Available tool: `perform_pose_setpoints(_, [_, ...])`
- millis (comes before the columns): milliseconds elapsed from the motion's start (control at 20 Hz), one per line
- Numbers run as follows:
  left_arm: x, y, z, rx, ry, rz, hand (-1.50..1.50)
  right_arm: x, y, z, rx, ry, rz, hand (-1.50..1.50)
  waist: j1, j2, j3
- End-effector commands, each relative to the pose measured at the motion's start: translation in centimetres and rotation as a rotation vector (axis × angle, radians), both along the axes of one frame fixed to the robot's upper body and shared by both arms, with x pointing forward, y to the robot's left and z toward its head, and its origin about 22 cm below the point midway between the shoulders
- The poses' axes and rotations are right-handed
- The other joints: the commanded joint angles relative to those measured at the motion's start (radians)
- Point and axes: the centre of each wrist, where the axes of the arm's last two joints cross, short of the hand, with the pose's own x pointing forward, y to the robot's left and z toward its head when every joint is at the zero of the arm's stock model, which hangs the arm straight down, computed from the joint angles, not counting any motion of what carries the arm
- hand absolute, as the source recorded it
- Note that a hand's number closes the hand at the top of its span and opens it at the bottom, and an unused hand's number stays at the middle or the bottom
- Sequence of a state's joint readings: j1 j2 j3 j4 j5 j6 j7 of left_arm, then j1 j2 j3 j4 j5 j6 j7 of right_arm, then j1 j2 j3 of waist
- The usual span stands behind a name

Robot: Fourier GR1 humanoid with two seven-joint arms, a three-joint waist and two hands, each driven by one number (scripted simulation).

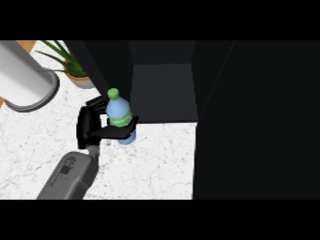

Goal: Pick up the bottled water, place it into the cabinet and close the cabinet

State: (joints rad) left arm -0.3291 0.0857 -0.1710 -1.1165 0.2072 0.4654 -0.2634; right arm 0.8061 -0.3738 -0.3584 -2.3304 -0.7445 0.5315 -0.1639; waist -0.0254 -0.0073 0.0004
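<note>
white marbled desk [155, 164] carries one bottled water [118, 110], one potted plant [76, 70] and one tall white cylinder [13, 75] on a grey round base. the bottle stands roughly upright with its green cap on top and a green label round its middle. it is just in front of the cabinet's left edge, outside the opening. whether its foot touches the desk or hangs slightly above it is hard to tell from this angle.

one hand shows: the left hand [87, 126], on a grey forearm [69, 178] coming up from the lower left. its fingers [95, 103] curl round the bottle from the left and the thumb [124, 125] crosses in front at the label, so the bottle is gripped.

one dark cabinet [162, 93] stands open behind the bottle. a large dark panel [266, 122], probably its door, fills the right side. plant and cylinder sit at the far left, apart from the hand.
</note>
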Motion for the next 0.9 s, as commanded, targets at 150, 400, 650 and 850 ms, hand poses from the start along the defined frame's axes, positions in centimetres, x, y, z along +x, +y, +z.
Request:
perform_pose_setpoints(150, [3.8, -6.4, 4.1, -0.041, -0.017, -0.143, 1.50, -0.2, 0.9, 1.6, 0.026, -0.038, 0.037, -1.50, -0.056, 0.014, -0.003])
perform_pose_setpoints(400, [5.1, -6.0, 5.5, -0.003, -0.044, -0.100, 1.50, 0.1, 1.3, 1.5, 0.046, -0.040, 0.074, -1.50, -0.073, 0.019, -0.003])
perform_pose_setpoints(650, [5.6, -6.0, 5.5, 0.030, -0.080, -0.046, 1.50, 0.7, 0.8, 0.5, 0.041, -0.035, 0.073, -1.50, -0.082, 0.026, -0.002])
perform_pose_setpoints(850, [5.5, -6.5, 5.7, 0.081, -0.093, -0.007, 1.50, 1.0, 1.1, 0.9, 0.044, -0.065, 0.089, -1.50, -0.089, 0.023, -0.001])
